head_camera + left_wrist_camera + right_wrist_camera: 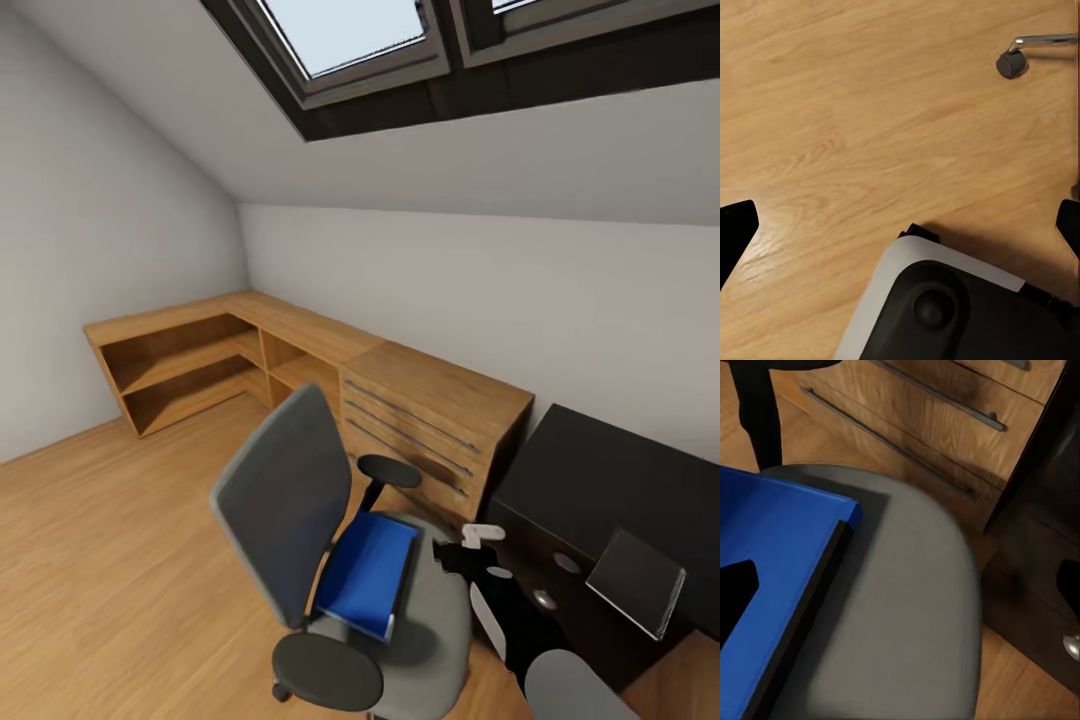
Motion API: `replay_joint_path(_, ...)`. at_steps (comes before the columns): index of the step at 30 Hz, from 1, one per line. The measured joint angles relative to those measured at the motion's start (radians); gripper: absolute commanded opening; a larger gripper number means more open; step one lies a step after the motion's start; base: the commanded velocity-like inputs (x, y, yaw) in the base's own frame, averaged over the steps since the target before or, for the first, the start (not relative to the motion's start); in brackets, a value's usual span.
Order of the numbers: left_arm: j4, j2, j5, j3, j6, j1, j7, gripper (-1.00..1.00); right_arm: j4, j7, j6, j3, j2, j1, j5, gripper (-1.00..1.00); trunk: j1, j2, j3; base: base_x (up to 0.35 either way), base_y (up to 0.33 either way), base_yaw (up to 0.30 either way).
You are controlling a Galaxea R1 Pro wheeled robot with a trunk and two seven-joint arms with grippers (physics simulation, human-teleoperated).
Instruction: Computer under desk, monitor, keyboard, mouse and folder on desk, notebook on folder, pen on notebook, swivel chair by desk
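An attic bedroom with a wood floor (100, 540) and a skylight (350, 35) at the top of the head view. A low wooden cabinet (300, 350) runs along the far wall. The black desk (600, 480) at lower right is cut off by the frame edge, with a flat grey object (637, 580) on it, hard to identify. The blue folder (368, 570) lies flat on the seat of the grey swivel chair (290, 500) at lower centre. The right gripper (468, 550) hovers beside the seat, fingers spread and empty. The left gripper (900, 225) hangs released over bare floor near a chair castor (1011, 64).
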Motion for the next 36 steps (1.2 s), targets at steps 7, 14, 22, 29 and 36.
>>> replay_joint_path(7, -0.001, 0.001, 0.000, 0.000, -0.001, 0.000, 0.000, 1.00, 0.000, 0.008, -0.008, 0.008, 0.000, -0.001, 0.000, 1.00, 0.000, 0.000, 0.000, 0.171, 0.000, 0.000)
replay_joint_path(14, -0.001, 0.002, 0.000, 0.000, -0.001, 0.000, 0.001, 1.00, 0.004, 0.037, -0.008, 0.126, 0.004, -0.001, -0.003, 1.00, 0.001, 0.000, 0.000, 0.015, 0.000, 0.000)
replay_joint_path(22, -0.001, 0.003, 0.000, 0.000, -0.001, 0.000, 0.002, 1.00, 0.003, 0.039, -0.007, 0.143, 0.007, -0.001, -0.007, 1.00, 0.001, 0.000, -0.002, 0.001, 0.000, 0.154)
replay_joint_path(29, -0.004, 0.005, 0.000, 0.000, -0.001, 0.000, 0.002, 1.00, 0.002, 0.038, -0.006, 0.141, 0.006, -0.001, -0.007, 1.00, 0.001, 0.000, -0.007, 0.000, 0.000, 0.246)
replay_joint_path(36, -0.029, 0.007, 0.000, 0.001, -0.002, 0.000, 0.002, 1.00, 0.002, 0.038, -0.006, 0.139, 0.006, -0.001, -0.007, 1.00, 0.001, 0.000, -0.013, 0.000, 0.000, 0.229)
